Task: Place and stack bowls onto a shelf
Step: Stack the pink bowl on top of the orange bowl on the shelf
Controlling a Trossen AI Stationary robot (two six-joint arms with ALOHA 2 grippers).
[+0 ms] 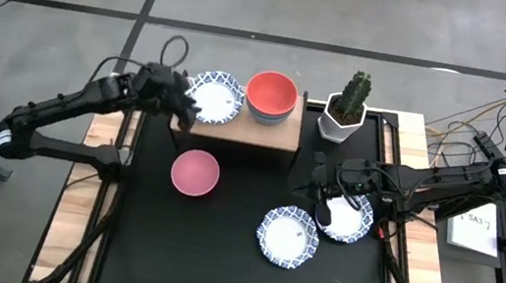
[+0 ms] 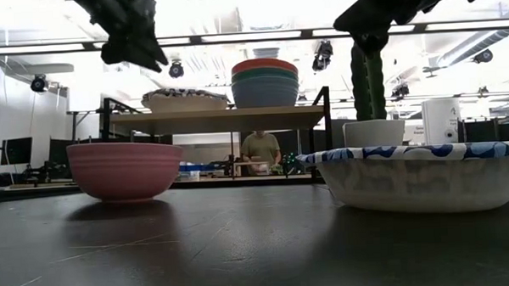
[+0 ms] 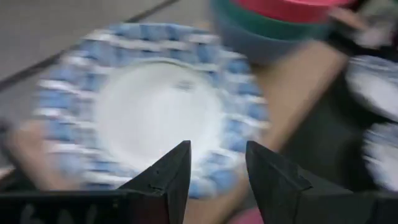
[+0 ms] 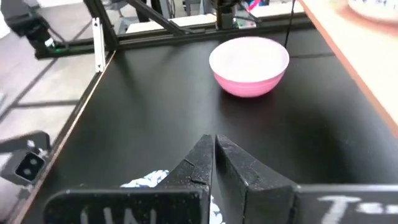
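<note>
- Two arms: left end effector (image 1: 182, 104) hangs open, empty, over a patterned bowl (image 1: 214, 96) on the shelf (image 1: 279, 135)
- Right end effector (image 1: 323, 209), fingers closed, hangs empty above a patterned bowl on the counter (image 1: 218, 246)

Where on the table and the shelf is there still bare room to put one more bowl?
Free: the black table in front of the pink bowl, and its middle between that and the patterned bowl. Crowded: the shelf holds a patterned bowl and the red-topped stack; only its front edge shows some bare wood.

A potted cactus (image 1: 348, 107) stands on the black tabletop (image 1: 218, 246).
</note>
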